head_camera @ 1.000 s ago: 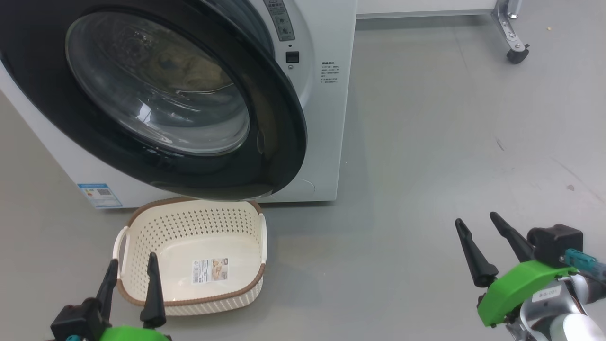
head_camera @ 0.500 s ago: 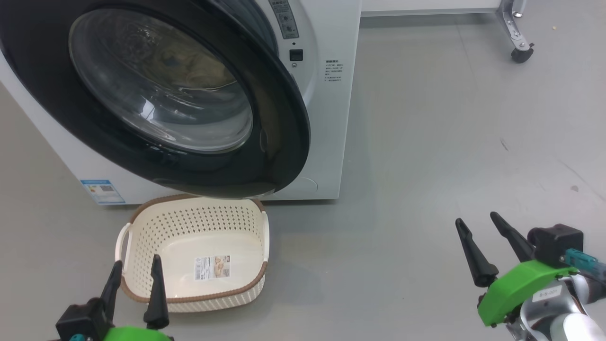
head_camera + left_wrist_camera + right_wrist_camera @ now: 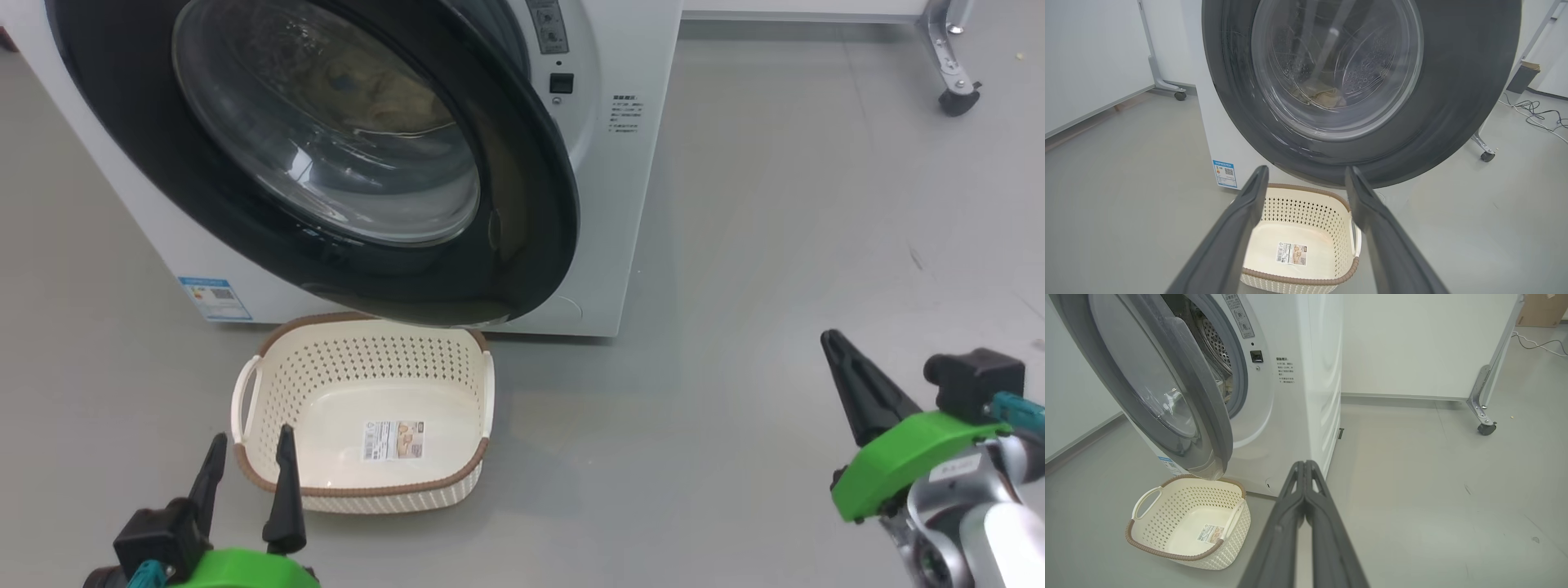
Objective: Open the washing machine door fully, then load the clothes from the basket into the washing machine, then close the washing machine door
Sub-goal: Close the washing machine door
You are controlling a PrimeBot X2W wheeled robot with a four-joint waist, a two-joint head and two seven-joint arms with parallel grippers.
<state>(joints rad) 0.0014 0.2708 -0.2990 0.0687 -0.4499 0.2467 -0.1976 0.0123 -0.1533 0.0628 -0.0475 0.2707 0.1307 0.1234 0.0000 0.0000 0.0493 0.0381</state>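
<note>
The white washing machine [image 3: 629, 204] stands ahead with its black-rimmed door [image 3: 539, 212] swung partly out over the basket [image 3: 367, 359]. Pale yellow clothes [image 3: 367, 82] show through the door glass, lying in the steel drum, and appear again in the left wrist view [image 3: 1323, 96]. The cream basket is bare inside except for its sticker. My left gripper [image 3: 252, 437] hangs open just in front of the basket's near rim, holding nothing. My right gripper [image 3: 833, 339] is shut on nothing over bare floor, far to the right. From the right wrist, the shut fingers [image 3: 1304, 462] point at the machine's lower right corner.
A metal frame leg on a caster [image 3: 951, 98] stands at the back right beside a white panel. Cables [image 3: 1535, 114] lie on the floor behind it. A blue label [image 3: 214, 298] sits low on the machine's front. Grey floor stretches right of the machine.
My right gripper has gone from open to shut, with nothing in it. The head camera has shifted, so the whole scene sits further right. The left gripper stays open.
</note>
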